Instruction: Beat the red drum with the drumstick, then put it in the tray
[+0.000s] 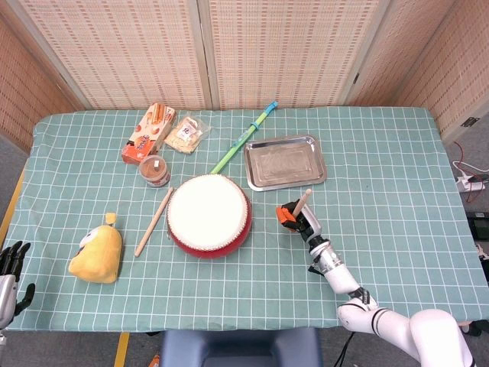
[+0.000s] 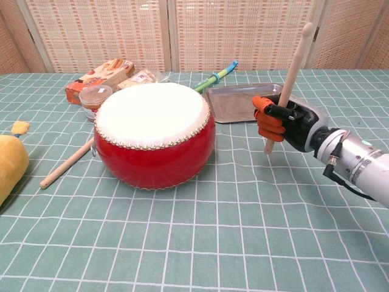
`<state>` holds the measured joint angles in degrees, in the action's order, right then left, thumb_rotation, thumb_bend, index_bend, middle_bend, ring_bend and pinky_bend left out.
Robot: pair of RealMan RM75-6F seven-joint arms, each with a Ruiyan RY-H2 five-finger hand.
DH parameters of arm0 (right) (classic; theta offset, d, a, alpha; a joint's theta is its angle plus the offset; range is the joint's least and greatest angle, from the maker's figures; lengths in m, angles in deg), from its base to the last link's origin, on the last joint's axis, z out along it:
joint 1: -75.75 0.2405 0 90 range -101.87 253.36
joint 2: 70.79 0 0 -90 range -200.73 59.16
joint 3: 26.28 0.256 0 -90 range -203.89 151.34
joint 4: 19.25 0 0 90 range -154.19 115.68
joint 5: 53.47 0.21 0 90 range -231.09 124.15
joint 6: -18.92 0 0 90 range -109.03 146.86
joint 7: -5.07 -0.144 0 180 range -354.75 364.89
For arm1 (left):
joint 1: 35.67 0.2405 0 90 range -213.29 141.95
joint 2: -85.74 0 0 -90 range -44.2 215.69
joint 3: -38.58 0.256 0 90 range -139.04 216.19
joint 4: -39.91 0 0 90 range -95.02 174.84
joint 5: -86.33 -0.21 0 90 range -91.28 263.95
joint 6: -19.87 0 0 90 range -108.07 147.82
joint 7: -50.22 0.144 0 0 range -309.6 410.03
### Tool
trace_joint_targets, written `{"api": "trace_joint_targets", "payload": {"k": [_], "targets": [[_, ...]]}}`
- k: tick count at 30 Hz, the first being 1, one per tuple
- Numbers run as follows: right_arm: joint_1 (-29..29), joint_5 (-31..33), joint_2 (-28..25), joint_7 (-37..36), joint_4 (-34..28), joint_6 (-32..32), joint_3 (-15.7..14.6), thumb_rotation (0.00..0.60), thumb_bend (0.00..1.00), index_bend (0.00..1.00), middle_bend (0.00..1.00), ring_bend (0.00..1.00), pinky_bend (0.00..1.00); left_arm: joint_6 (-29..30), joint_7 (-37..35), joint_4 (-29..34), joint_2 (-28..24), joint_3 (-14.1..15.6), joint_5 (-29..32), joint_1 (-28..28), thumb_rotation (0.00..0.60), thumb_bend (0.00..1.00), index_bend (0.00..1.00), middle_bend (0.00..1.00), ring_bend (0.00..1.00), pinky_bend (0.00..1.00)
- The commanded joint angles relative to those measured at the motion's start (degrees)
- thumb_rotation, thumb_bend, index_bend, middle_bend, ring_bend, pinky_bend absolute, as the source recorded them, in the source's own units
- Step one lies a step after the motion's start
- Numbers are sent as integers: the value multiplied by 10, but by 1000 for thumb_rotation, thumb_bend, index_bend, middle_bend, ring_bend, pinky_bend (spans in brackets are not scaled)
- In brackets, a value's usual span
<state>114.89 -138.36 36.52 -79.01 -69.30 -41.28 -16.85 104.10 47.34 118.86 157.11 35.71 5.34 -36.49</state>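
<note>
The red drum (image 1: 208, 215) (image 2: 154, 134) with a white skin stands in the middle of the table. My right hand (image 1: 299, 220) (image 2: 282, 123) hovers to the drum's right and grips a wooden drumstick (image 2: 290, 76) (image 1: 303, 200), held nearly upright with its tip up. The metal tray (image 1: 284, 162) (image 2: 243, 101) lies empty behind the hand. A second drumstick (image 1: 154, 221) (image 2: 65, 165) lies on the cloth left of the drum. My left hand (image 1: 11, 266) hangs at the far left edge off the table, fingers apart, holding nothing.
A yellow plush toy (image 1: 98, 254) lies front left. Behind the drum are a snack box (image 1: 147, 134), a small jar (image 1: 155, 170), a clear packet (image 1: 186, 133) and a green and blue stick (image 1: 243, 138). A woven screen closes off the back.
</note>
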Motion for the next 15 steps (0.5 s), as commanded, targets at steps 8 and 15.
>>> {"api": "trace_joint_targets", "payload": {"k": [8,15], "targets": [[50,-34,-79,591,-113,-40,28,558,816,1000,987,1000,1000,5,-4,2,1,0,-10,-3,600,395,21,0,0,0],[97,1,-81,884,-145,-10,68,553,817,1000,987,1000,1000,13,-4,6,-1,3,-17,-1,600,395,21,0,0,0]]}}
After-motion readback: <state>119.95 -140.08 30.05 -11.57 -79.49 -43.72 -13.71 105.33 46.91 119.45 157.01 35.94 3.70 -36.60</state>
